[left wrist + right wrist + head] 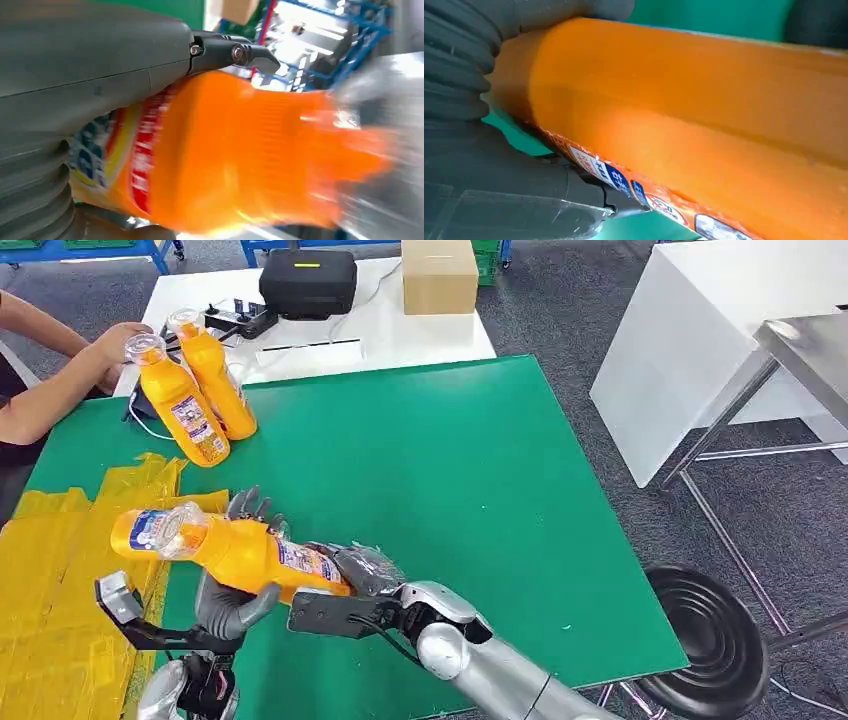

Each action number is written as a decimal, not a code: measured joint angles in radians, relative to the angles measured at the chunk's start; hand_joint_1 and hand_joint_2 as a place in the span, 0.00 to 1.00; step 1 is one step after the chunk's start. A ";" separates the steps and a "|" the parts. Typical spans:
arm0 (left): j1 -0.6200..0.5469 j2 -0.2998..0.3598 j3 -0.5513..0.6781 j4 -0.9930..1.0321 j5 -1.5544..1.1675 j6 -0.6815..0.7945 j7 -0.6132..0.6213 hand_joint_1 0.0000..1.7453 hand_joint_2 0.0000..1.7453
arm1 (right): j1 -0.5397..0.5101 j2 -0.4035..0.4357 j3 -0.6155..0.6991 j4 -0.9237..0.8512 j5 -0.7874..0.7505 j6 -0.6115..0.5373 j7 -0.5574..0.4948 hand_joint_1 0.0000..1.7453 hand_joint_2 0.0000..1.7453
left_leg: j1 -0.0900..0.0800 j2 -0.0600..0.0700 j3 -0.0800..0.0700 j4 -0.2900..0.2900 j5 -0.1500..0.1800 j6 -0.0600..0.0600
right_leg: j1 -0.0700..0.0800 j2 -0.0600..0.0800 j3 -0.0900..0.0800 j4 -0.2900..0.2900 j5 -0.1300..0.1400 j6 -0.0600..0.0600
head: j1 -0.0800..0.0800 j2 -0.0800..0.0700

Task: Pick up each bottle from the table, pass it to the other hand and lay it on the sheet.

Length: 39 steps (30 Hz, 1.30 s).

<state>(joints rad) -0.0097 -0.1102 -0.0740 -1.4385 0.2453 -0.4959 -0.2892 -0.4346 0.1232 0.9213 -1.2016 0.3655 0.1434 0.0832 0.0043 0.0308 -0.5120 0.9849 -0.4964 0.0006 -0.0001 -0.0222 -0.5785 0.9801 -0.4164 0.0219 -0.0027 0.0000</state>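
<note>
Only your right hand (362, 572) grips the orange bottle (245, 552); it looks smooth, rigid and probably slippery, so hold its labelled body.

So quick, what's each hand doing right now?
Left hand: open around the orange bottle.
Right hand: gripping the same bottle's base end.

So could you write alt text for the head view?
The robot's right hand holds one orange bottle sideways, the left hand open around it, over a green table. A person's hand touches two more bottles beyond a yellow sheet.
</note>
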 measured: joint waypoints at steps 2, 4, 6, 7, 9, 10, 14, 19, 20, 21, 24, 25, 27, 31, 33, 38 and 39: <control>-0.001 0.003 -0.005 0.008 -0.002 0.000 0.001 0.00 1.00 | -0.004 0.005 0.005 0.002 0.000 -0.001 0.000 1.00 1.00 | 0.000 0.000 0.000 0.000 0.000 0.000 | 0.000 0.000 0.000 0.000 0.000 0.000 | 0.001 0.000; -0.001 0.005 -0.008 0.014 -0.002 0.000 0.001 0.00 1.00 | -0.006 0.008 0.005 0.004 0.000 -0.001 0.000 1.00 1.00 | 0.000 -0.001 0.000 0.000 0.000 0.000 | 0.000 0.000 0.000 0.000 0.000 0.000 | 0.001 0.000; -0.002 0.006 -0.008 0.019 -0.002 0.000 0.001 0.00 1.00 | -0.008 0.009 0.008 0.006 0.000 -0.001 0.000 1.00 1.00 | 0.000 -0.001 0.000 0.000 0.000 0.000 | 0.000 0.000 0.000 0.000 0.000 0.000 | 0.001 0.000; -0.002 0.006 -0.009 0.021 -0.002 0.000 0.001 0.00 1.00 | -0.008 0.010 0.009 0.007 0.000 -0.001 0.000 1.00 1.00 | 0.000 -0.001 0.000 0.000 0.000 0.000 | 0.000 0.000 0.000 0.000 0.000 0.000 | 0.001 0.000; -0.002 0.007 -0.011 0.024 -0.003 0.000 0.001 0.00 1.00 | -0.009 0.010 0.010 0.008 0.000 -0.001 0.000 1.00 1.00 | 0.000 -0.001 0.000 0.000 0.000 0.000 | 0.000 0.000 0.000 0.000 0.000 0.000 | 0.001 0.000; -0.003 0.008 -0.012 0.026 -0.006 0.001 0.002 0.00 1.00 | -0.010 0.010 0.011 0.009 0.000 -0.001 0.000 1.00 1.00 | 0.000 -0.001 0.000 0.000 0.000 0.000 | 0.000 0.000 0.000 0.000 0.000 0.000 | 0.001 0.000; -0.014 0.019 -0.026 0.038 -0.071 0.026 -0.004 0.00 1.00 | -0.018 0.011 0.014 0.016 -0.005 0.000 0.000 1.00 1.00 | 0.000 -0.001 0.000 0.000 0.000 0.000 | 0.000 0.000 0.000 0.000 0.000 0.000 | 0.001 0.000; -0.016 0.026 -0.042 0.041 -0.107 0.038 -0.031 1.00 1.00 | -0.022 0.011 0.016 0.020 -0.013 0.002 0.001 1.00 1.00 | 0.000 -0.001 0.000 0.000 0.000 0.000 | 0.000 0.000 0.000 0.000 0.000 0.000 | 0.001 0.000; -0.015 0.026 -0.042 0.041 -0.101 0.037 -0.034 1.00 1.00 | -0.025 0.011 0.018 0.021 -0.016 0.002 0.001 1.00 1.00 | 0.000 -0.001 0.000 0.000 0.000 0.000 | 0.000 0.000 0.000 0.000 0.000 0.000 | 0.001 0.000; -0.015 0.026 -0.042 0.041 -0.095 0.035 -0.037 1.00 1.00 | -0.026 0.011 0.020 0.021 -0.016 0.002 0.001 1.00 1.00 | 0.000 -0.001 0.000 0.000 0.000 0.000 | 0.000 0.000 0.000 0.000 0.000 0.000 | 0.001 0.000; -0.013 0.026 -0.042 0.040 -0.081 0.028 -0.044 1.00 1.00 | -0.026 0.013 0.021 0.022 -0.018 0.002 0.001 1.00 1.00 | 0.000 -0.001 0.000 0.000 0.000 0.000 | 0.000 0.000 0.000 0.000 0.000 0.000 | 0.001 0.000; -0.013 0.026 -0.042 0.040 -0.079 0.027 -0.045 1.00 1.00 | -0.026 0.013 0.022 0.023 -0.018 0.002 0.001 1.00 1.00 | 0.000 -0.001 0.000 0.000 0.000 0.000 | 0.000 0.000 0.000 0.000 0.000 0.000 | 0.001 0.000; -0.013 0.026 -0.041 0.040 -0.076 0.024 -0.048 1.00 1.00 | -0.027 0.015 0.024 0.026 -0.019 0.002 0.001 1.00 1.00 | 0.000 -0.001 0.000 0.000 0.000 0.000 | 0.000 0.000 0.000 0.000 0.000 0.000 | 0.001 0.000; -0.012 0.026 -0.038 0.040 -0.071 0.019 -0.051 1.00 1.00 | -0.027 0.016 0.026 0.029 -0.019 -0.001 0.001 1.00 1.00 | 0.000 -0.001 0.000 0.000 0.000 0.000 | 0.000 0.000 0.000 0.000 0.000 0.000 | 0.001 0.000; -0.012 0.026 -0.038 0.040 -0.069 0.019 -0.051 1.00 1.00 | -0.027 0.017 0.027 0.029 -0.021 -0.001 0.001 1.00 1.00 | 0.000 -0.001 0.000 0.000 0.000 0.000 | 0.000 0.000 0.000 0.000 0.000 0.000 | 0.001 0.000; -0.011 0.026 -0.036 0.040 -0.063 0.015 -0.053 1.00 1.00 | -0.027 0.018 0.027 0.029 -0.020 -0.001 0.000 1.00 1.00 | 0.000 -0.001 0.000 0.000 0.000 0.000 | 0.000 0.000 0.000 0.000 0.000 0.000 | 0.001 0.000; -0.011 0.026 -0.035 0.040 -0.062 0.013 -0.053 1.00 1.00 | -0.027 0.018 0.027 0.029 -0.020 -0.001 0.000 1.00 1.00 | 0.000 -0.001 0.000 0.000 0.000 0.000 | 0.000 0.000 0.000 0.000 0.000 0.000 | 0.001 0.000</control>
<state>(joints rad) -0.0206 -0.0843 -0.1091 -1.3981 0.1835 -0.4826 -0.3426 -0.4615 0.1408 0.9487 -1.1723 0.3452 0.1423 0.0832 0.0043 0.0301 -0.5120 0.9849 -0.4964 0.0006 0.0001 -0.0222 -0.5785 0.9801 -0.4164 0.0219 -0.0019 0.0000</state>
